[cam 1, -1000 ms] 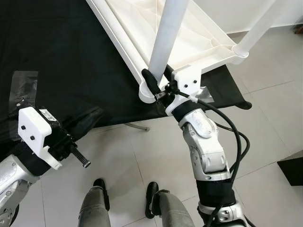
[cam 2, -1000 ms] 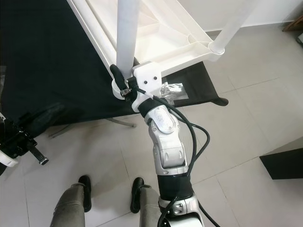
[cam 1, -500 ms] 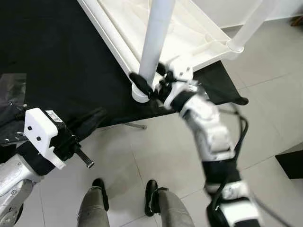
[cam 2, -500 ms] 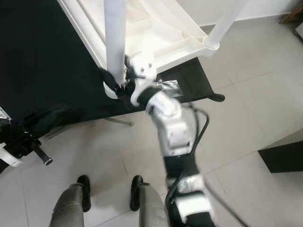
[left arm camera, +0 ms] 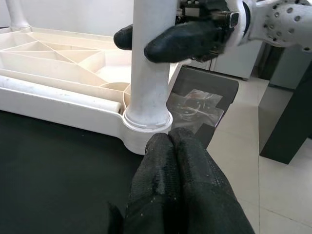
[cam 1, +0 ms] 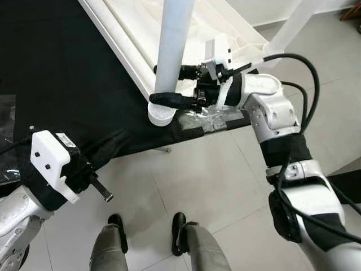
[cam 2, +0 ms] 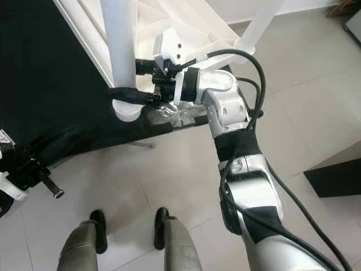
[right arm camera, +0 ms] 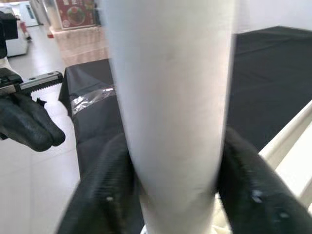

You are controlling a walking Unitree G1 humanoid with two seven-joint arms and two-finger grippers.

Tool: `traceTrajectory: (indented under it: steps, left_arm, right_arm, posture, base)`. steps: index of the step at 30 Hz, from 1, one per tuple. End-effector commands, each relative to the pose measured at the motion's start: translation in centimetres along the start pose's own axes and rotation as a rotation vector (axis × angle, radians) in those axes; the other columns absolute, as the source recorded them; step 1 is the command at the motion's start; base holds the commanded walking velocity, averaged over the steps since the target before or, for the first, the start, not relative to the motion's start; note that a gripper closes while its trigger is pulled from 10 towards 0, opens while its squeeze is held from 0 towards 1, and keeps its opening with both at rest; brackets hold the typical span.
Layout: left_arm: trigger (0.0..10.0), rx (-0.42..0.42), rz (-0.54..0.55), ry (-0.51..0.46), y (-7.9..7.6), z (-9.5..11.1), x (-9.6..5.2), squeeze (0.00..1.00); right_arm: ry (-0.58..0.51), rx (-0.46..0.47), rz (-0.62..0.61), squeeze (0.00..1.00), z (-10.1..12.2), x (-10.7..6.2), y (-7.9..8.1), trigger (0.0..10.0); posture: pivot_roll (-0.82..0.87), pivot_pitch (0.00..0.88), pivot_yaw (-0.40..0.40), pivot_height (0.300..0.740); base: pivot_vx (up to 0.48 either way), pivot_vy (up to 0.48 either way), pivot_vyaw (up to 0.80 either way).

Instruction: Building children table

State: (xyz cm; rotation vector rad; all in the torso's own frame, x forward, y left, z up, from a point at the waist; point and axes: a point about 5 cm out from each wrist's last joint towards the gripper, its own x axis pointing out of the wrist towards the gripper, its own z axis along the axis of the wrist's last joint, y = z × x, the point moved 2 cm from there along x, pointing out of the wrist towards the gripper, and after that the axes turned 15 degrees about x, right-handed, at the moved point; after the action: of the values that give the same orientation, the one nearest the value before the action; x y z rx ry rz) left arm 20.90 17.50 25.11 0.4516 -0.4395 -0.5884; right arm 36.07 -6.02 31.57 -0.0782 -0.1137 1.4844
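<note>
Swinging round from below, the right forearm is now reaching in from the right side rather than from the near side, and the right tool [cam 1: 169,84] is clasping the white table leg [cam 1: 172,51] from that new angle; the whole view is also sitting a little differently, so the head is likely moving too. The two black fingers are closing on either side of the leg just above its base, one on the far side and one on the near side, pressing against the tube as the right wrist view is showing.

The leg is standing upright in the corner socket [cam 1: 162,114] of the upturned white tabletop [cam 1: 135,34], which is lying on the black-draped counter [cam 1: 62,84] with its ribbed underside facing up. A second leg [cam 1: 290,25] is rising from the far right corner. A patch of clear tape [cam 1: 211,118] is lying on the cloth just beside the socket.

The left tool [left arm camera: 179,146] is hanging near and to the left, off the counter's edge, with its fingers pressed together and gripping nothing.

The leg looks to be a hollow plastic tube: light, stiff and smooth, so it is probably inclined to slip or spin inside a loose grip. Holding it low, close to the socket, is giving the best control for pushing or twisting it home, while a hold higher up would be levering against the joint.
</note>
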Motion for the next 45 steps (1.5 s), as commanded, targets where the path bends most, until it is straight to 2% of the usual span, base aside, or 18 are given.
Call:
traceTrajectory:
  steps: [1,6,13,16,17,18,19,23,24,28,31,32,33,34,37,38,41,45]
  left_arm:
    - [10.0,0.004,-0.007,-0.002,-0.4,0.2,-0.3,0.00]
    - [10.0,0.005,-0.003,0.000,-0.4,0.3,-0.3,0.00]
    - [10.0,0.001,0.000,-0.001,-0.4,0.3,-0.3,0.00]
    - [10.0,-0.004,-0.002,-0.001,-0.4,0.2,-0.3,0.00]
    - [10.0,-0.004,-0.002,-0.001,-0.4,0.2,-0.3,0.00]
    - [10.0,-0.008,-0.005,-0.002,-0.4,0.2,-0.3,0.00]
    - [10.0,-0.012,-0.009,-0.004,-0.4,0.1,-0.3,0.00]
    - [10.0,-0.012,-0.014,-0.004,-0.5,0.1,-0.2,0.00]
    - [10.0,-0.013,-0.015,-0.006,-0.4,0.1,-0.2,0.00]
    - [10.0,-0.016,-0.016,-0.012,-0.5,0.1,0.0,0.00]
    - [10.0,-0.020,-0.022,-0.014,-0.7,0.1,0.0,0.00]
    - [10.0,-0.018,-0.020,-0.013,-0.6,0.1,0.0,0.00]
    - [10.0,-0.018,-0.020,-0.013,-0.6,0.1,0.0,0.00]
    - [10.0,-0.017,-0.018,-0.013,-0.6,0.1,0.0,0.00]
    - [10.0,-0.012,-0.018,-0.012,-0.4,0.1,0.1,0.00]
    - [10.0,-0.009,-0.016,-0.012,-0.4,0.1,0.1,0.00]
    - [10.0,-0.005,-0.010,-0.013,-0.2,0.2,0.1,0.00]
    - [10.0,0.000,-0.004,-0.011,-0.1,0.2,0.0,0.00]
  right_arm:
    - [0.013,0.025,0.044,0.00,-0.9,0.1,0.3,0.0]
    - [0.014,0.011,0.003,0.00,-1.2,-0.3,-0.5,0.0]
    - [-0.016,-0.002,-0.330,0.00,-2.1,-3.4,-2.9,0.0]
    - [-0.139,0.106,-0.703,0.00,-4.3,-4.1,-3.6,0.0]
    - [-0.139,0.106,-0.703,0.00,-4.3,-4.1,-3.6,0.0]
    - [-0.126,0.150,-0.942,0.00,-7.1,-4.0,-2.6,0.0]
    - [-0.124,0.172,-1.022,0.00,-9.0,-3.3,-0.9,0.0]
    - [-0.112,0.167,-1.073,0.00,-10.2,-2.7,0.5,0.0]
    - [-0.123,0.208,-1.075,0.00,-11.0,-1.6,1.4,0.0]
    - [-0.164,0.170,-0.983,0.00,-9.3,0.4,0.6,0.0]
    - [-0.171,0.152,-0.979,0.00,-8.4,0.7,0.4,0.0]
    - [-0.159,0.139,-0.978,0.00,-8.2,0.7,0.3,3.6]
    - [-0.159,0.139,-0.978,0.00,-8.2,0.7,0.3,3.6]
    - [-0.148,0.132,-0.996,0.00,-8.0,0.7,0.5,10.0]
    - [-0.164,0.128,-0.920,0.00,-6.8,1.0,0.7,10.0]
    - [-0.209,0.142,-0.856,1.00,-5.8,1.0,0.4,10.0]
    - [-0.265,0.147,-0.706,1.00,-3.8,1.1,0.1,10.0]
    - [-0.230,0.111,-0.526,0.95,-2.6,1.4,0.4,10.0]
  posture:
    - [0.09,0.381,-0.181,0.740]
    - [0.09,0.387,-0.181,0.740]
    - [0.08,0.395,-0.183,0.740]
    - [0.07,0.398,-0.188,0.740]
    - [0.07,0.398,-0.188,0.740]
    - [0.06,0.402,-0.180,0.740]
    - [0.07,0.407,-0.171,0.740]
    - [0.07,0.407,-0.171,0.740]
    - [0.07,0.398,-0.162,0.740]
    - [0.06,0.392,-0.169,0.740]
    - [0.07,0.392,-0.168,0.740]
    - [0.07,0.393,-0.164,0.740]
    - [0.07,0.393,-0.164,0.740]
    - [0.07,0.393,-0.164,0.740]
    - [0.08,0.395,-0.158,0.740]
    - [0.09,0.395,-0.154,0.740]
    - [0.10,0.396,-0.156,0.740]
    - [0.10,0.396,-0.156,0.740]
  base:
    - [0.000,0.000,0.00]
    - [0.000,0.000,0.00]
    - [0.000,0.000,0.00]
    - [0.000,0.000,0.00]
    - [0.000,0.000,0.00]
    - [0.000,0.000,0.00]
    - [0.000,0.000,0.00]
    - [0.000,0.000,0.00]
    - [0.000,0.000,0.00]
    - [0.000,0.000,0.00]
    - [0.000,0.000,0.00]
    - [0.000,0.000,0.00]
    - [0.000,0.000,0.00]
    - [0.000,0.000,0.00]
    - [0.000,0.000,0.00]
    - [0.000,0.000,0.00]
    - [0.000,0.000,0.00]
    - [0.000,0.000,0.00]
